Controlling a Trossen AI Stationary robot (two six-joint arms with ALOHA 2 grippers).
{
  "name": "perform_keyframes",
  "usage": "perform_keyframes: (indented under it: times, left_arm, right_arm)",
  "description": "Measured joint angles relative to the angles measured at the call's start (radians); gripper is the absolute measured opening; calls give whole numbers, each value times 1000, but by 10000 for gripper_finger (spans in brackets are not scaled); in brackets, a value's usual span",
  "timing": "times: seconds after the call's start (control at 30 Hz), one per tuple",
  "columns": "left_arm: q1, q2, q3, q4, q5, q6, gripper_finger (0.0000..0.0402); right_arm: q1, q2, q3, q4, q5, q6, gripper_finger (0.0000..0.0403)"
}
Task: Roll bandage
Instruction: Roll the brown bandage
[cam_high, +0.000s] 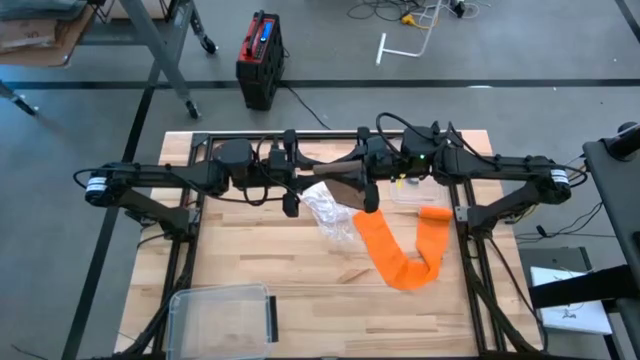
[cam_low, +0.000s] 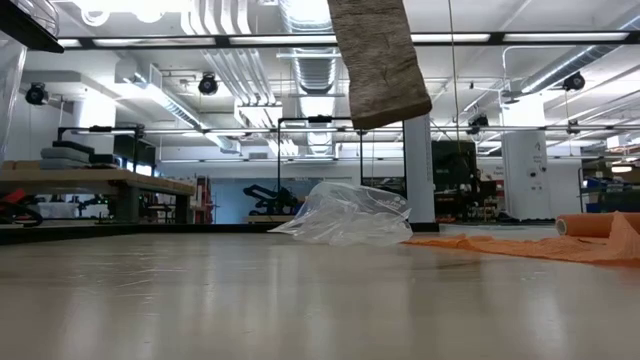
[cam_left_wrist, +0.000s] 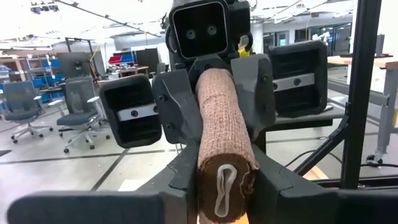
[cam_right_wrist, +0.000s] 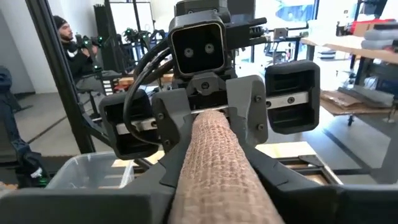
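Note:
A brown rolled bandage (cam_high: 345, 186) is held high above the table between my two grippers, which face each other at the table's far middle. My left gripper (cam_high: 322, 180) is shut on one end of it and my right gripper (cam_high: 370, 182) on the other. In the low view the roll (cam_low: 380, 62) hangs well clear of the tabletop. An orange bandage (cam_high: 395, 250) lies unrolled in a bend on the table, with its rolled end (cam_high: 435, 213) at the right. My left gripper pinches the brown roll's left end (cam_left_wrist: 225, 167) between its two fingers (cam_left_wrist: 181, 180), coming level from the table's left, fingers along the roll. The roll is lifted clear. My right gripper pinches the roll's other end (cam_right_wrist: 211, 144) between its two fingers (cam_right_wrist: 268, 177), coming level from the table's right, fingers along the roll.
A crumpled clear plastic bag (cam_high: 330, 215) lies on the table under the grippers and also shows in the low view (cam_low: 350, 215). A clear plastic box (cam_high: 222, 315) stands at the near left corner. A person (cam_right_wrist: 74, 53) is in the room behind.

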Motion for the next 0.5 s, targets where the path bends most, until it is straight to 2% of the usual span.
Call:
perform_keyframes:
  times: [0.2, 0.4, 0.5]
  left_arm:
    - [0, -7, 0, -16, 0, 50, 64]
    - [-1, -5, 0, -10, -3, 125, 70]
    - [-3, -5, 0, -11, -6, 143, 69]
  right_arm:
    - [1, -3, 0, 4, -10, 147, 155]
    - [0, -2, 1, 27, -9, 375, 212]
    - [1, 4, 2, 36, -7, 432, 234]
